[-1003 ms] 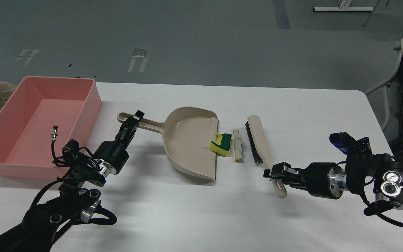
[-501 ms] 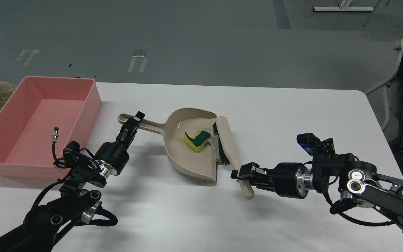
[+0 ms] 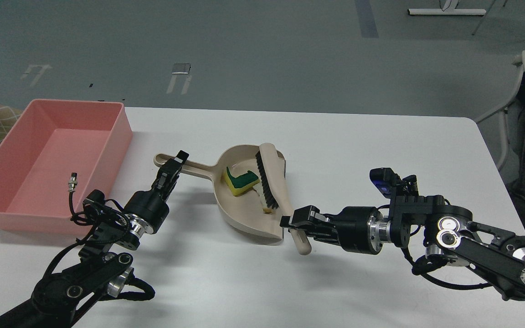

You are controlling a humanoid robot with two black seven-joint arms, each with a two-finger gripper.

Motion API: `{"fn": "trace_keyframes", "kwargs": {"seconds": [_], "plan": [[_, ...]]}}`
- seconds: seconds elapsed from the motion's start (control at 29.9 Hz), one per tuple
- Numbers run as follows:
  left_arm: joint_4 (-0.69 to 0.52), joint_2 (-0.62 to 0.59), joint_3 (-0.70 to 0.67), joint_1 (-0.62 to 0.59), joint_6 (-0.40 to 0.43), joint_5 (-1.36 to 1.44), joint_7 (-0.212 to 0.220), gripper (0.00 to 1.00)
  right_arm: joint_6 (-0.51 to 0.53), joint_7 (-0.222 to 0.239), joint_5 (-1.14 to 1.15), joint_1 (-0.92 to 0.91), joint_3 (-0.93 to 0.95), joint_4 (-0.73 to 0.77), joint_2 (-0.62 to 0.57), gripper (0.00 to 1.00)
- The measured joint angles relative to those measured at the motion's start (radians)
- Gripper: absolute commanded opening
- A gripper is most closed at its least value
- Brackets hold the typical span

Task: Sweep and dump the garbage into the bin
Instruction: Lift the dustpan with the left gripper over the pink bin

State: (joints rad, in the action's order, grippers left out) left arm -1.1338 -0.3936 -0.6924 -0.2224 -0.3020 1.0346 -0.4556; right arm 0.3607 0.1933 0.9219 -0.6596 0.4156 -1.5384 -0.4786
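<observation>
The beige dustpan [image 3: 244, 214] lies mid-table, its handle [image 3: 194, 166] pointing left. My left gripper [image 3: 174, 165] is shut on that handle. My right gripper [image 3: 295, 223] is shut on the handle of the beige brush [image 3: 277, 182], whose black bristles [image 3: 264, 184] stand inside the pan. The yellow sponge piece with a green layer [image 3: 239, 181] lies in the pan, left of the bristles. The pale crust strip [image 3: 268, 207] shows partly under the bristles, inside the pan. The pink bin [image 3: 48, 159] stands at the table's left edge.
A small metal connector on a black cable [image 3: 72, 178] from my left arm hangs over the bin. The white table [image 3: 362, 150] ends at the right near a chair [image 3: 524, 86]. Grey floor lies beyond the far edge.
My right gripper has swept the brush leftward, from right of the scraps into the dustpan. The sponge and the crust strip were pushed off the table into the pan. The left gripper held the handle.
</observation>
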Motion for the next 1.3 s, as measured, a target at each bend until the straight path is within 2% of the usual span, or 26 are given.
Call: {"fn": "trace_keyframes", "kwargs": {"seconds": [0.2, 0.4, 0.64, 0.84, 1.07, 1.3], "plan": [[0.0, 0.028, -0.011, 0.003, 0.001, -0.012, -0.001, 0.0, 0.005, 0.001, -0.002, -0.014, 0.062, -0.004, -0.041, 0.0], [-0.002, 0.052, -0.052, 0.004, 0.001, -0.067, -0.002, 0.0, 0.052, 0.001, -0.02, -0.013, 0.155, -0.001, -0.161, 0.0], [-0.014, 0.054, -0.079, -0.017, 0.004, -0.176, -0.007, 0.0, 0.055, -0.009, -0.063, -0.005, 0.204, 0.009, -0.328, 0.0], [-0.048, 0.04, -0.147, -0.044, 0.035, -0.266, -0.007, 0.0, 0.048, -0.012, -0.066, 0.016, 0.205, 0.017, -0.398, 0.01], [-0.179, -0.093, -0.23, -0.016, 0.043, -0.358, 0.008, 0.0, 0.044, -0.014, -0.066, 0.034, 0.204, 0.017, -0.403, 0.01], [-0.302, -0.274, -0.396, 0.117, 0.068, -0.415, 0.034, 0.0, 0.044, -0.014, -0.066, 0.052, 0.203, 0.008, -0.393, 0.01]]}}
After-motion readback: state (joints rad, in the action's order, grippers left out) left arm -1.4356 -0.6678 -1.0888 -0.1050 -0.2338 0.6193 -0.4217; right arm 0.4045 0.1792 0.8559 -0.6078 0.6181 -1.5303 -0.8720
